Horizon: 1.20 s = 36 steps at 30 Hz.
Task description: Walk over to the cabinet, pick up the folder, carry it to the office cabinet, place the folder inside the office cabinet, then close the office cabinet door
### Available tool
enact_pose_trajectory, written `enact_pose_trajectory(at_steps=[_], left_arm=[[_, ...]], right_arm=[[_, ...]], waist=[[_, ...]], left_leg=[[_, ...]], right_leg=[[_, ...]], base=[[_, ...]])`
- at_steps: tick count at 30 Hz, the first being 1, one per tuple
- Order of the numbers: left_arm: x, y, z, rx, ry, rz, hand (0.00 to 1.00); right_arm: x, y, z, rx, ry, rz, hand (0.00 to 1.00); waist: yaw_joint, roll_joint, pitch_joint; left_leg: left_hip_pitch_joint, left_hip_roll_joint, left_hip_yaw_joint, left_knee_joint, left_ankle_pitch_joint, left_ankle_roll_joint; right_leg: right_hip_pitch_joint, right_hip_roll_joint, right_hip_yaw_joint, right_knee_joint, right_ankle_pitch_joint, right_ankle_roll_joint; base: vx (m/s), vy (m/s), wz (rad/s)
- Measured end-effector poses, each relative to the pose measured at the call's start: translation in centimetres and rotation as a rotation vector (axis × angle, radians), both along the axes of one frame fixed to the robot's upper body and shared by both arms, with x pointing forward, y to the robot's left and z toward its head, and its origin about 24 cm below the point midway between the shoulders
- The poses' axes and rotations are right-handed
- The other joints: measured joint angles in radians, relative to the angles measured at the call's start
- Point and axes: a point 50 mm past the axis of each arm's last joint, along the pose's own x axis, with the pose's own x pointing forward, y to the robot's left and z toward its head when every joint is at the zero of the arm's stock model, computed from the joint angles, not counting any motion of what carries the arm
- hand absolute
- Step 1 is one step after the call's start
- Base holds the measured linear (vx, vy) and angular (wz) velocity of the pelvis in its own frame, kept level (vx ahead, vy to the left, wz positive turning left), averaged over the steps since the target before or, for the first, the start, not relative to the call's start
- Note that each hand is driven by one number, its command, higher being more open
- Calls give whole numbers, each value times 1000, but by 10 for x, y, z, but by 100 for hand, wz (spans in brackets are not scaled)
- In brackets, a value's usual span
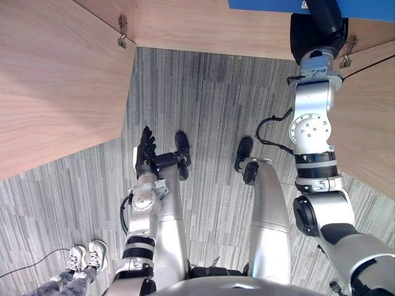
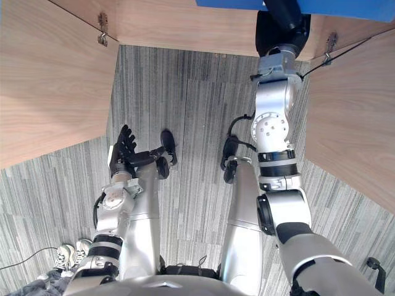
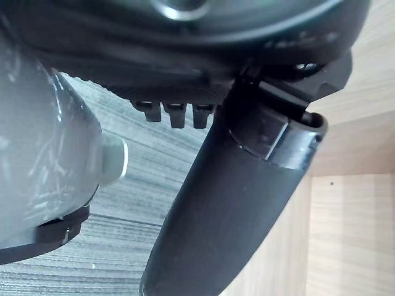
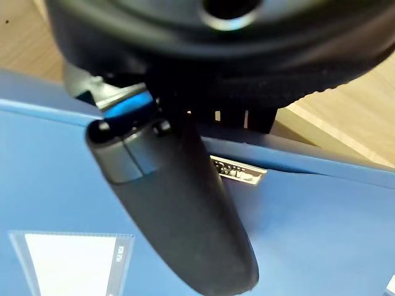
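The blue folder (image 1: pixel 259 5) is up at the far edge of the view, over the wooden floor panel of the open office cabinet (image 1: pixel 203 31). My right hand (image 1: pixel 318 34) reaches up to it on a raised arm. In the right wrist view its thumb (image 4: pixel 179 203) lies pressed across the folder's blue cover (image 4: pixel 308 234), above a white label, with the fingers tucked past the folder's edge. My left hand (image 1: pixel 146 154) hangs low at my side over the carpet, fingers straight and holding nothing; its thumb (image 3: pixel 234 209) sticks out freely.
The cabinet's left door (image 1: pixel 55 80) and right door (image 1: pixel 364 117) both stand open, flanking me, with metal hinges (image 1: pixel 122 32) at their top corners. Grey striped carpet (image 1: pixel 210 105) lies between them. A person's white shoes (image 1: pixel 86 256) stand at the lower left.
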Motion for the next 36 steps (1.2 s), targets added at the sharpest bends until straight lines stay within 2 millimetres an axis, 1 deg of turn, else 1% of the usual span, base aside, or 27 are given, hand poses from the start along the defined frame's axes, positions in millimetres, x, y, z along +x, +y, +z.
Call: enact_pose_trajectory(at_steps=[3,7,10,15,24,27,32,35,36], left_arm=[[1,2,3,17,-14,-6,100],[1,1,4,10,-24,-8,100],[1,0,5,10,-25,-17,100],[2,0,6,11,-36,-17,100],[2,-3,9,15,-45,-26,100],[3,-4,10,18,-50,-29,100],[3,-3,10,22,-51,-31,100],[3,-2,11,29,-51,-34,100],[3,-4,11,32,-51,-41,100]], right_arm=[[3,2,13,12,-20,14,0],[5,1,27,33,-38,31,0],[6,0,35,60,-37,38,0],[4,-3,46,100,-55,41,0],[8,-13,51,198,-49,61,0],[7,-21,53,193,-54,38,0],[3,-39,57,225,-81,-7,0],[-5,-56,62,281,-158,-72,0],[-8,-66,63,308,-175,-103,0]], waist=[[-3,0,-1],[-3,0,-1],[-2,0,-2],[-2,-1,-2],[-1,-2,-4],[-2,-2,-4],[-2,-2,-4],[1,-7,-7],[1,-10,-9]], left_leg=[[-19,-1,-9,-6,12,-6],[-27,-7,-16,-27,31,-11],[-33,-11,-31,-36,43,-17],[-45,-21,-43,-53,62,-18],[-58,-25,-46,-54,69,-19],[-64,-27,-49,-48,69,-19],[-66,-28,-49,-42,69,-17],[-67,-27,-49,-40,69,-17],[-68,-27,-50,-39,68,-18]], right_leg=[[-15,-1,-11,3,2,-10],[-27,-5,-22,3,3,-14],[-27,-9,-37,3,1,-20],[-33,-20,-55,4,-1,-24],[-42,-27,-62,7,1,-29],[-45,-30,-63,13,1,-30],[-46,-33,-64,19,-1,-27],[-46,-32,-64,21,-3,-29],[-46,-32,-65,21,-3,-30]], base=[[-12,22,7],[-13,16,9],[-19,16,12],[-15,20,12],[-6,33,4],[-3,26,2],[-9,27,1],[0,0,0],[0,0,0]])
